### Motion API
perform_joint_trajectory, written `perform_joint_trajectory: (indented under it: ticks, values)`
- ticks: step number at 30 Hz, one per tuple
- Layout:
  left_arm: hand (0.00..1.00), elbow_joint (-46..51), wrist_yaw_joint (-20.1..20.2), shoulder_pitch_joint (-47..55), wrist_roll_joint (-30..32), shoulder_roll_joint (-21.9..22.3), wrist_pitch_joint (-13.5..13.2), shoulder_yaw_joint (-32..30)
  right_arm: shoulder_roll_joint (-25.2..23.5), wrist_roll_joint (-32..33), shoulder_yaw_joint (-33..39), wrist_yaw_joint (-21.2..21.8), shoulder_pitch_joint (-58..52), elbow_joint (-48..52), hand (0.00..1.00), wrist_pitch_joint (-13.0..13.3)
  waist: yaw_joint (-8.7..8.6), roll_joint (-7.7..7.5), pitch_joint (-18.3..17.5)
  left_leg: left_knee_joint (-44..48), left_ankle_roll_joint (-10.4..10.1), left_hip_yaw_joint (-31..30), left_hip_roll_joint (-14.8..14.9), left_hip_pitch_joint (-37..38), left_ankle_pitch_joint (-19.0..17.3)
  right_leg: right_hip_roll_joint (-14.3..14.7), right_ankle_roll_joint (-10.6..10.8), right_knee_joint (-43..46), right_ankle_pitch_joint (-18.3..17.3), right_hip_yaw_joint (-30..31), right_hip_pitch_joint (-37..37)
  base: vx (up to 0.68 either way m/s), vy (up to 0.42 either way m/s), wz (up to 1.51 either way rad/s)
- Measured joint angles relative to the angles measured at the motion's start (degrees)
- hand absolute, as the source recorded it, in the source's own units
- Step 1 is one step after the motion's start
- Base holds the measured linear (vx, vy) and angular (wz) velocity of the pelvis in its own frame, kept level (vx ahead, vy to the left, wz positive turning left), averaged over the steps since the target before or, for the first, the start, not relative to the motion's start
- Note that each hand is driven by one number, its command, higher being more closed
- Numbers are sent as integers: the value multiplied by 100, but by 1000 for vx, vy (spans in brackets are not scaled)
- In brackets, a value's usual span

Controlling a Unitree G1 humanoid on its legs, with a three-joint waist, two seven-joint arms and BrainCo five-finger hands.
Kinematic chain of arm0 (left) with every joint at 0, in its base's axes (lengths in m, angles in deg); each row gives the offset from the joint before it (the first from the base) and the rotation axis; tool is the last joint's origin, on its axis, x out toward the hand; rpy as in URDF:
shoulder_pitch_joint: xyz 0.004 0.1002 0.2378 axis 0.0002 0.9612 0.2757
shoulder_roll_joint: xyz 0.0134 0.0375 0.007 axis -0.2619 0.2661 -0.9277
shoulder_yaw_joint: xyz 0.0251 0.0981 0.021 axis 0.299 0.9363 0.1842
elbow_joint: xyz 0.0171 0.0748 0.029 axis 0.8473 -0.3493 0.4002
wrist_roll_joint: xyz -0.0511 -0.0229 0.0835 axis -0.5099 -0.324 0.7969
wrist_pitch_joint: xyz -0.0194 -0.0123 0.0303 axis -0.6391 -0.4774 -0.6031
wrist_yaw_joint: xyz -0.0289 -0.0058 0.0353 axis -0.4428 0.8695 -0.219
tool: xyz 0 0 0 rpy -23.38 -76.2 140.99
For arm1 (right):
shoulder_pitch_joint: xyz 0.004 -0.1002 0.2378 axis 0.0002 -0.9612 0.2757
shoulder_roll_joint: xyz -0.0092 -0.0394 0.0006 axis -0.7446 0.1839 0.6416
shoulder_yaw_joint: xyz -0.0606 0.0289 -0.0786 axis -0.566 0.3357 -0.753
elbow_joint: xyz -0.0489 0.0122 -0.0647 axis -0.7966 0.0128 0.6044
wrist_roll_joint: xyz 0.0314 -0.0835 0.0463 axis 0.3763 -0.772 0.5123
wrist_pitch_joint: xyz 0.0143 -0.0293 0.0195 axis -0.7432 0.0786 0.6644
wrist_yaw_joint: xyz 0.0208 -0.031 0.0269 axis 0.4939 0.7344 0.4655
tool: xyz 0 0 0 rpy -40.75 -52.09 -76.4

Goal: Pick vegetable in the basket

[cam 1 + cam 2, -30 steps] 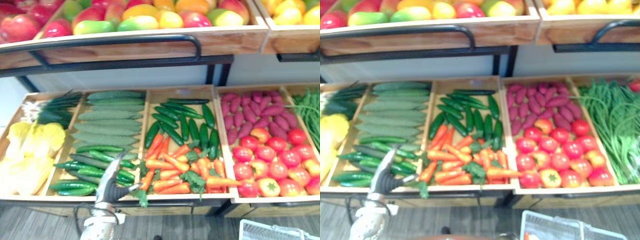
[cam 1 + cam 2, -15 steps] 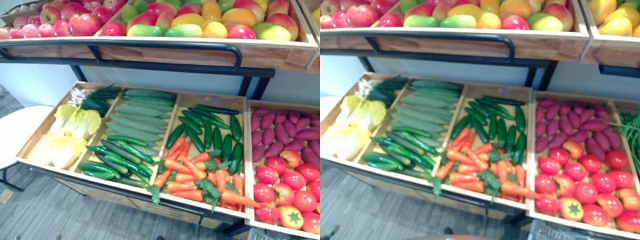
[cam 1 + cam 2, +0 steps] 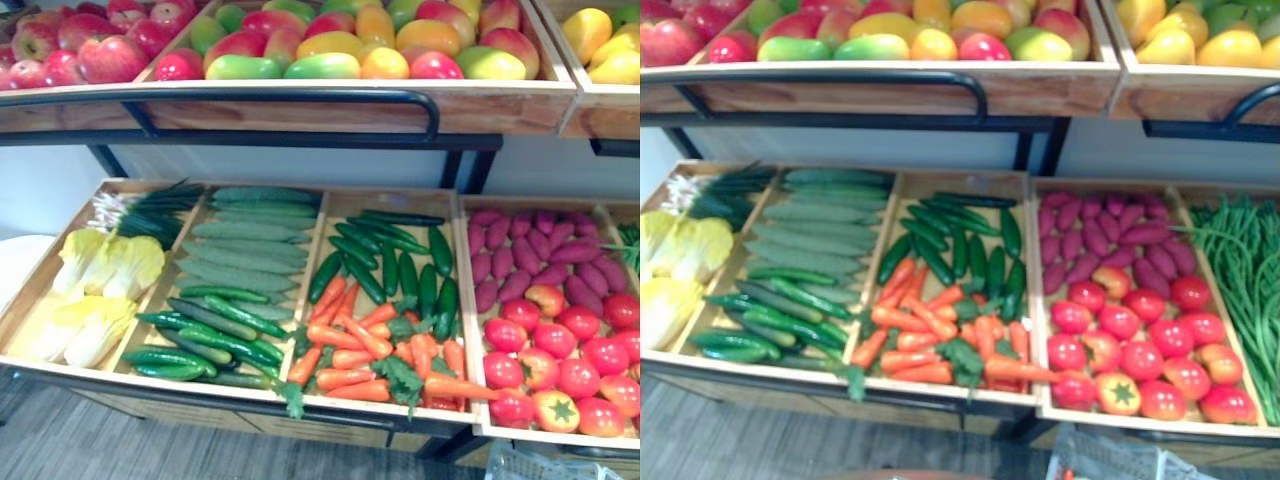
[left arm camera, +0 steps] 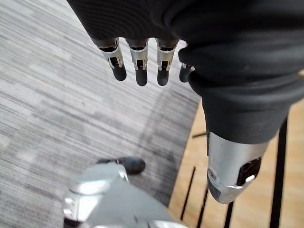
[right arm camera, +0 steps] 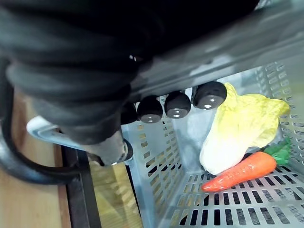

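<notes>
Wooden market stand rises in two tiers over a grey plank floor; take its carrot heap as the landmark. Dark cucumbers lie just behind the carrot heap in the same crate. To the robot's left of it come slim green cucumbers and paler long ones. Further left are cabbage heads, about four, and one bunch of spring onions. To its right sit tomatoes with purple sweet potatoes behind them, then green beans. These heaps overlap too much for a sure count. Above the carrot heap, the upper tier carries mangoes and apples.

Below and right of the carrot heap hangs the white slotted basket. It holds two vegetables: one napa cabbage and one single carrot, touching each other. The right hand has its fingers curled round the basket's handle, carrying it. The left hand hangs over the floor near the stand's foot, fingers loosely extended, holding nothing.

This looks like a gap between picks. The next move calls for lifting the free left hand over the stand's front rim, settling on one vegetable, and closing round it without dragging its neighbours
</notes>
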Motion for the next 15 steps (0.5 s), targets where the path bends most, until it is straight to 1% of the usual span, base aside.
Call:
perform_joint_trajectory:
  ticks: [3,4,8,10,15]
  values:
    - [0,1,-129,-135,0,41,-50,300,-127,1,-54,-139,39,-130,100,23,-5,-10,5,0,-23,54,28,15,-17,31,-1,-22,-1,55,-10,52,-22,-11]
    - [0,13,-231,-144,-1,37,-51,383,-176,1,-98,-191,73,-163,100,23,-3,-16,16,0,-29,113,40,39,-22,41,-2,-32,-2,86,-9,46,-20,-15]
    - [0,19,-468,-142,-8,5,-52,806,-208,-1,-476,-259,119,-163,100,56,-1,-21,48,0,-76,240,54,151,-62,49,-6,-39,-5,237,2,29,-10,-18]
    - [0,25,-476,-137,-12,-10,-79,977,-208,-1,-593,-307,122,-163,100,84,4,-30,61,0,-103,303,61,212,-90,51,-6,-38,-5,308,15,0,-3,-16]
    - [0,26,-492,-140,-6,-81,-79,1282,-212,-1,-772,-352,137,-162,100,100,-4,-92,199,37,-75,518,57,414,-203,16,-2,7,-9,498,52,-14,12,-19]
